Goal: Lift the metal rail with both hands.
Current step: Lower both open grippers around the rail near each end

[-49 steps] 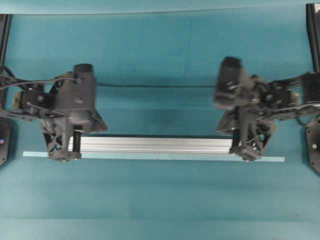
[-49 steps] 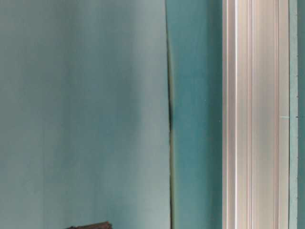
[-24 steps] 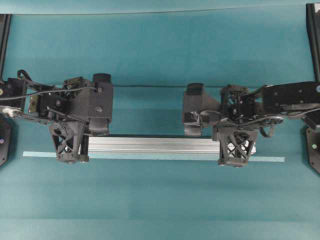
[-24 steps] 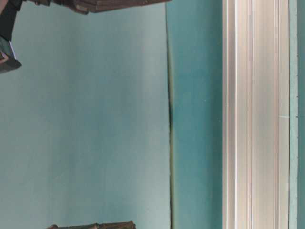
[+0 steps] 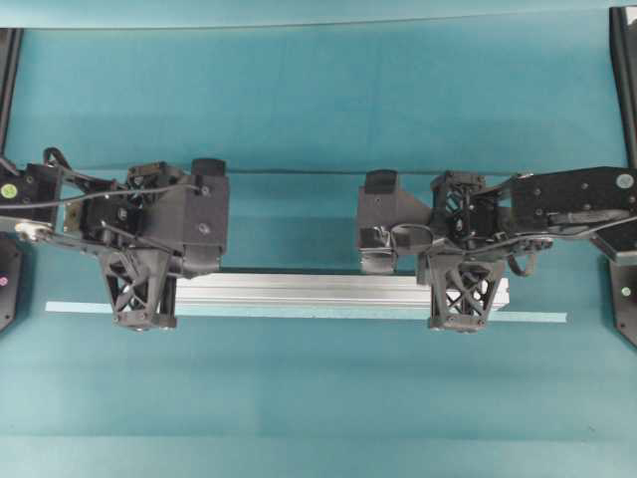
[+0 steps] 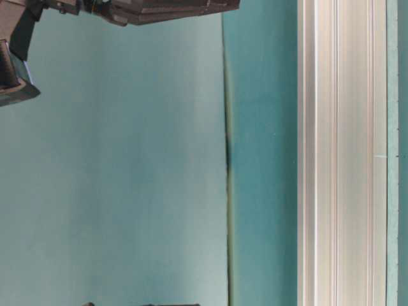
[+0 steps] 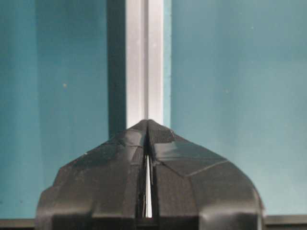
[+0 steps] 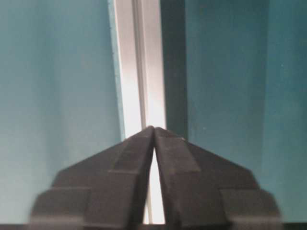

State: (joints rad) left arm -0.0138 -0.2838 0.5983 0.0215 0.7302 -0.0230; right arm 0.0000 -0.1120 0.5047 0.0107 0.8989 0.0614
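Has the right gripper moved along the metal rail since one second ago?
Yes. The right gripper has shifted leftward along the metal rail, away from its right end.

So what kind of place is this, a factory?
More likely a robot test bench than a factory. Two black robot arms, left gripper and right gripper, work over a plain teal mat holding only a metal rail and a tape strip.
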